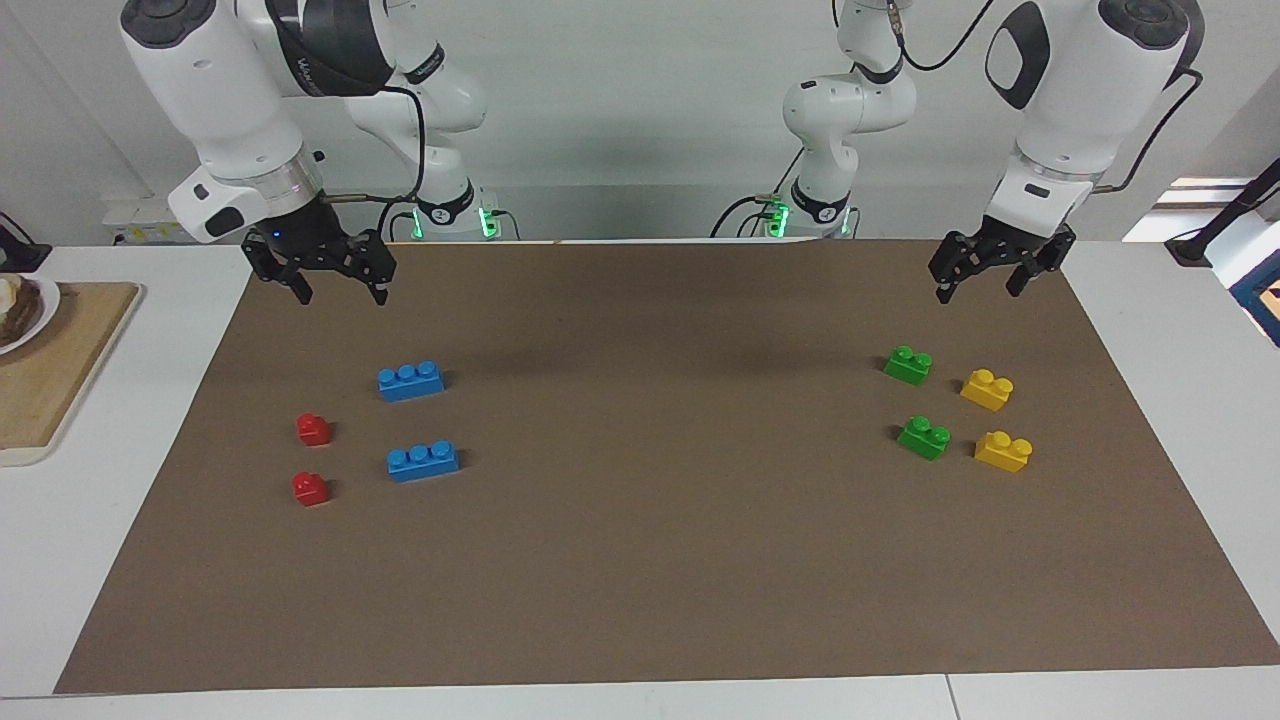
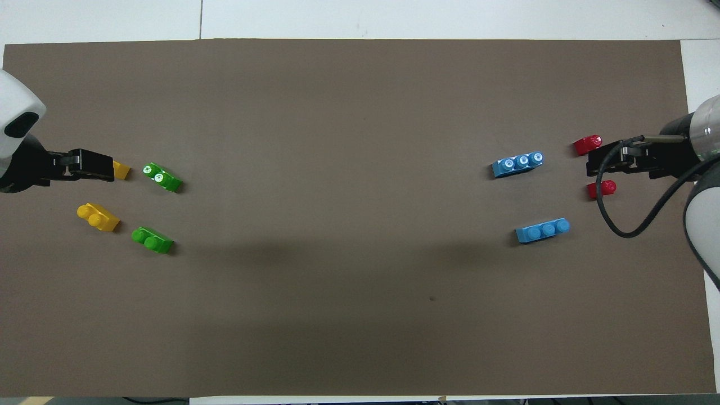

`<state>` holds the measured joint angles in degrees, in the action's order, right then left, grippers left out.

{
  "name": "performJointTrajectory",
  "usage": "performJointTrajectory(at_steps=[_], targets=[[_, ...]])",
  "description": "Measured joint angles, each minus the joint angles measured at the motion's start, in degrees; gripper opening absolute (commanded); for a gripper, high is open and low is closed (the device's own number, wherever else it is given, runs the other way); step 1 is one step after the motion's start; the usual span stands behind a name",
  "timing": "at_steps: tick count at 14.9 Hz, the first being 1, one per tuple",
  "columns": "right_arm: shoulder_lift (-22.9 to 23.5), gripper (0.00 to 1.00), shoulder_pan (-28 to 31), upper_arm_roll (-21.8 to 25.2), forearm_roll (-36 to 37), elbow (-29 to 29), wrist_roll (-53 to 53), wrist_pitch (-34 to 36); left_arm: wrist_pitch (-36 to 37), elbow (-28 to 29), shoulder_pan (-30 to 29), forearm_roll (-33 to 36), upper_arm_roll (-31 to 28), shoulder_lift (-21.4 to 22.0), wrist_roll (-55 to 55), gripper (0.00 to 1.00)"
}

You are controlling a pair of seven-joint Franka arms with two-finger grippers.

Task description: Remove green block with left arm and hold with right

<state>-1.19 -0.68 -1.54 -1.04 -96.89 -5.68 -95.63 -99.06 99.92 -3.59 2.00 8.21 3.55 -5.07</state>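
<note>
Left gripper [image 1: 980, 283] hangs with jaws released and empty, up in the air over the mat edge at the left arm's end of the bench; right gripper [image 1: 338, 283], also jaws released, empty, up over the mat at the right arm's end. Below the left jaws and a little farther from the robots sit two green blocks: the closer one [image 1: 908, 364] just out from the jaws, the second green block [image 1: 924, 437] farther out again. Two yellow blocks [image 1: 987, 389] lie just beside the greens, toward the bench end, so the jaws have to come down on the inner column. Under and out from the right jaws: two blue blocks [image 1: 411, 380] and two red blocks [image 1: 313, 429], well apart from the greens. All blocks rest loose on the brown mat [image 1: 640, 560], nothing stacked. Step looks like the start, approach not begun. Next move likely: left jaws drop onto a green block, straddle it clear of the neighbouring yellow, clench, lift; right waits to receive.
</note>
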Motion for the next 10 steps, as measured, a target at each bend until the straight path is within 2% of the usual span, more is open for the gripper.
performJointTrajectory(at_steps=[10], targets=[[0.0, 1.00, 0.0, 0.0, 0.1, 0.0, 2.9, 0.2, 0.0, 0.0, 0.5, -2.4, -1.6, 0.0, 0.0, 1.00]])
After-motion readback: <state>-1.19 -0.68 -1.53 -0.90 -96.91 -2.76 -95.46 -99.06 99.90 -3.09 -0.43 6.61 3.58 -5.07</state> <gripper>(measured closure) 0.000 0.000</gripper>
